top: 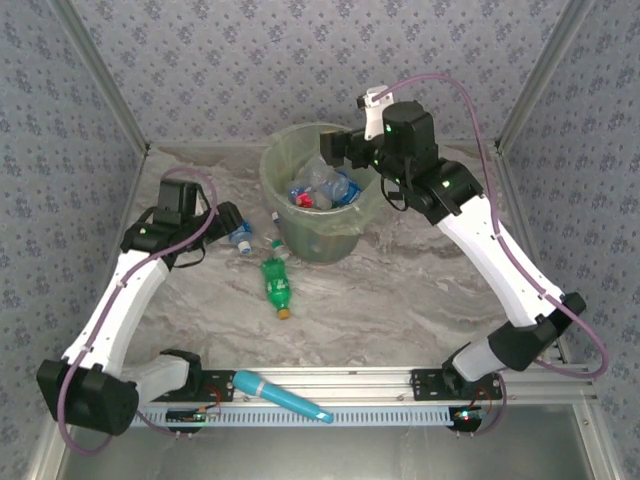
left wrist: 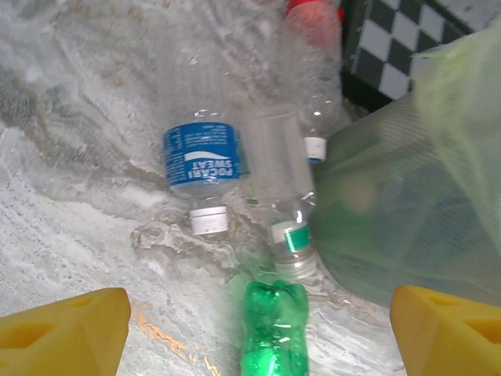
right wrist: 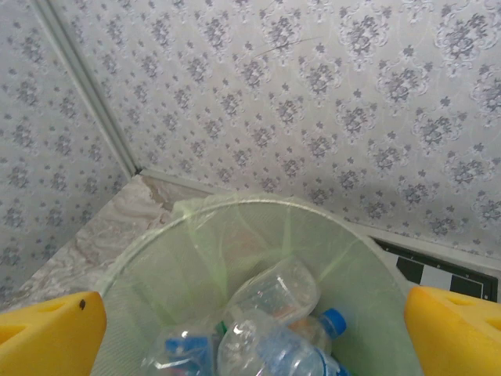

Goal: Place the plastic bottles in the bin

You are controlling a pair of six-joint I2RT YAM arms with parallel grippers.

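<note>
Left wrist view: my left gripper (left wrist: 254,337) stands wide with nothing in its grip. A green bottle (left wrist: 272,313) lies between the fingers, touching neither. Past it lie a clear bottle (left wrist: 283,188) with a green neck band and a blue-label bottle (left wrist: 200,157) that reads POCARI SWEAT, upside down to me. Both are near the bin (left wrist: 407,219). A red-topped bottle (left wrist: 313,19) lies farther on. On the right wrist view, my right gripper (right wrist: 250,333) hangs fully open and empty above the bin, with binned bottles (right wrist: 270,294) below it. I can't read their labels.

Bottles (top: 320,190) in bin (top: 267,172); more bottles (top: 277,283) on table (top: 400,290), L & front of it.
</note>
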